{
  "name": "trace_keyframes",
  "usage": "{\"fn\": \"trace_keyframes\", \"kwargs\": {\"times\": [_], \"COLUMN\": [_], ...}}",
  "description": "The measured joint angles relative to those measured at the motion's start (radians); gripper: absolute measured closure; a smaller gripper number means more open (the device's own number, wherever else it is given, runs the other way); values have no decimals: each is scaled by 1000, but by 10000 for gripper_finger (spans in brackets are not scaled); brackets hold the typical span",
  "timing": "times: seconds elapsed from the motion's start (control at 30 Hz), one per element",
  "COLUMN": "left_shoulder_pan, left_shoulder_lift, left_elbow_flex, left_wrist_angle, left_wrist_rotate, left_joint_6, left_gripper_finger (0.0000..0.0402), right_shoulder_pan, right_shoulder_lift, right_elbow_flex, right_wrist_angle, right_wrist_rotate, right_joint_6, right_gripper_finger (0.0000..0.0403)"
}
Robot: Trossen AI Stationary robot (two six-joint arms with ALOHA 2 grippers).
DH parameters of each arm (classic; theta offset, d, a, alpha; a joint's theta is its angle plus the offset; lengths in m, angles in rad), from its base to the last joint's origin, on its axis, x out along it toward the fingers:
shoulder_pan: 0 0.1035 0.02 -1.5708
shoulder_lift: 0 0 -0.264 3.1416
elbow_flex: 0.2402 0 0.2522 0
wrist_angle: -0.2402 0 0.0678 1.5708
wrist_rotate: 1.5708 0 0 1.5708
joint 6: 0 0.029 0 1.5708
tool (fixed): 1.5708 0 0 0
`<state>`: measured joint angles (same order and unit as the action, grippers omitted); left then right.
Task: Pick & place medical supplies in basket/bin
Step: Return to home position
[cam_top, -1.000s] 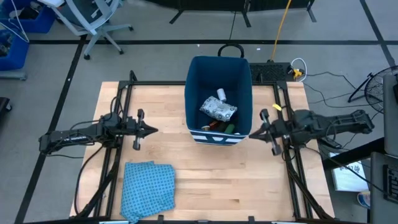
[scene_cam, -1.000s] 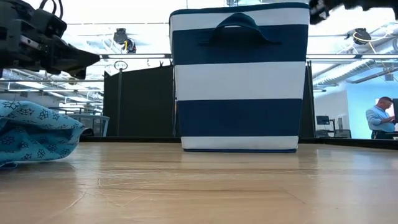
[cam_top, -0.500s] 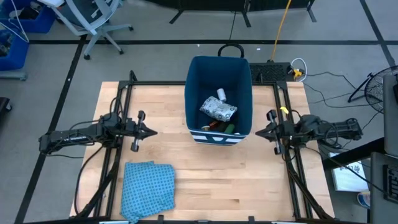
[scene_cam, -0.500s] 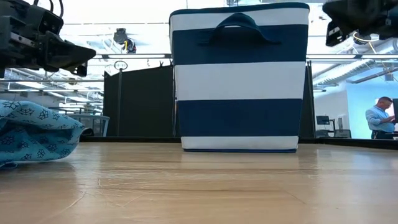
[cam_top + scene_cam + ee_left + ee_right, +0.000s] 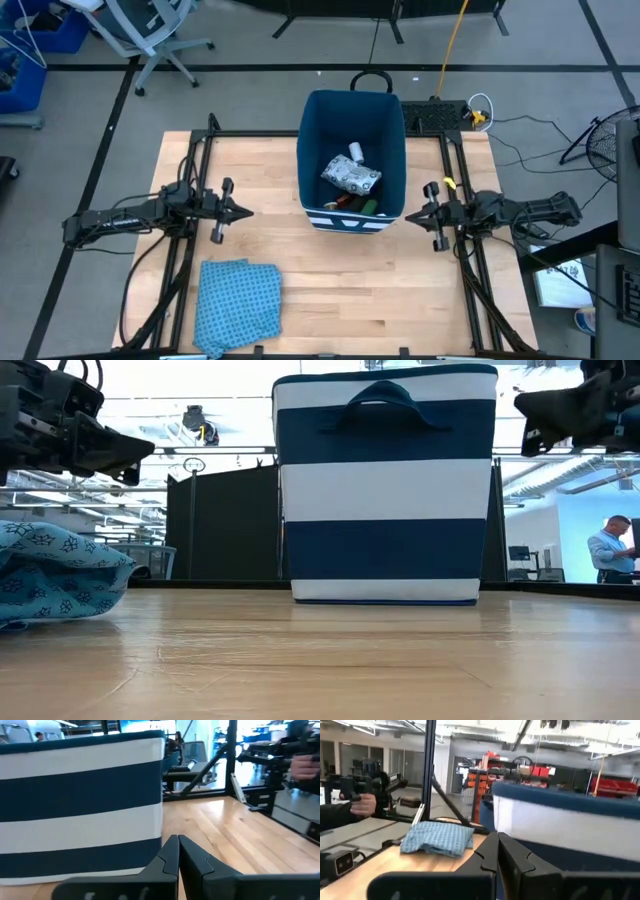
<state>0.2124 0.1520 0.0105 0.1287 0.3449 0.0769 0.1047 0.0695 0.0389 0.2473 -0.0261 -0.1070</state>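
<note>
High view: left gripper (image 5: 240, 211) over bare wood at the table's left, fingers drawn to one point, empty, well apart from the bin (image 5: 352, 96). Right gripper (image 5: 408, 216) just beside the bin's right wall, not touching it, also empty. Bin is rectangular, dark blue, soft-walled, standing at the table's (image 5: 330, 285) far middle. Inside it: crumpled white grey-printed pouch (image 5: 352, 177), small white item (image 5: 356, 153) above it, red-orange tube (image 5: 343, 201) and green piece (image 5: 369, 206) low against the striped wall. Blue patterned cloth (image 5: 238, 305) lies bunched at the near left. Low view: bin (image 5: 385, 490) upright on the planks, broad white and navy bands, fabric loop handle at top; cloth (image 5: 55, 575) in a soft heap at left. Left gripper (image 5: 145, 452) hangs above the cloth, right gripper (image 5: 520, 405) level with the bin's top edge, both clear of the table; a person (image 5: 608, 550) stands far off. Left wrist view: fingers (image 5: 167, 852) pressed flat together, nothing between, pointed at the bin's striped wall (image 5: 80, 805); a person's hand (image 5: 306, 767) shows beyond the table. Right wrist view: fingers (image 5: 507, 850) likewise pressed together, empty; bin (image 5: 560, 822) close ahead, cloth (image 5: 440, 837) farther off.
</note>
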Motion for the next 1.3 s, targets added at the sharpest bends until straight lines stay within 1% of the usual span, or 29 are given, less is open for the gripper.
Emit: {"fn": "trace_keyframes", "kwargs": {"times": [0.07, 0.2, 0.3, 0.4, 0.47, 0.6, 0.7, 0.8, 0.97, 1.07, 1.3], "left_shoulder_pan": [0, 0, 0, 0, 4, 18, 36, 50, 69, 68, 34], "left_shoulder_lift": [0, 0, 0, 0, 0, 0, 0, 0, -41, -90, -141], "left_elbow_flex": [0, 0, 0, 0, 0, 0, 0, 0, 0, 0, 1], "left_wrist_angle": [0, -7, -20, -48, -63, -56, -41, -5, -5, -67, -67], "left_wrist_rotate": [-13, -22, -76, -154, -166, -91, -62, -33, -25, -13, 13], "left_joint_6": [0, 17, 43, 78, 93, 119, 126, 149, 146, 130, 109], "left_gripper_finger": [399, 400, 399, 400, 399, 400, 400, 400, 401, 401, 401], "right_shoulder_pan": [0, 0, 0, -1, -4, -27, -35, -39, -45, -45, -45], "right_shoulder_lift": [0, -4, -7, -9, -9, -9, -9, -9, -42, -69, -68], "right_elbow_flex": [-9, -15, -16, -21, -22, -23, -23, -24, -24, -24, -24], "right_wrist_angle": [-4, -6, -3, -1, 2, -13, -35, -44, -47, -74, -73], "right_wrist_rotate": [-7, -89, -105, -105, -104, -105, -105, -105, -79, -77, -76], "right_joint_6": [-9, -23, -48, -69, -65, -10, 21, 13, 21, 28, 57], "right_gripper_finger": [403, 403, 403, 403, 403, 403, 403, 403, 403, 403, 403]}}
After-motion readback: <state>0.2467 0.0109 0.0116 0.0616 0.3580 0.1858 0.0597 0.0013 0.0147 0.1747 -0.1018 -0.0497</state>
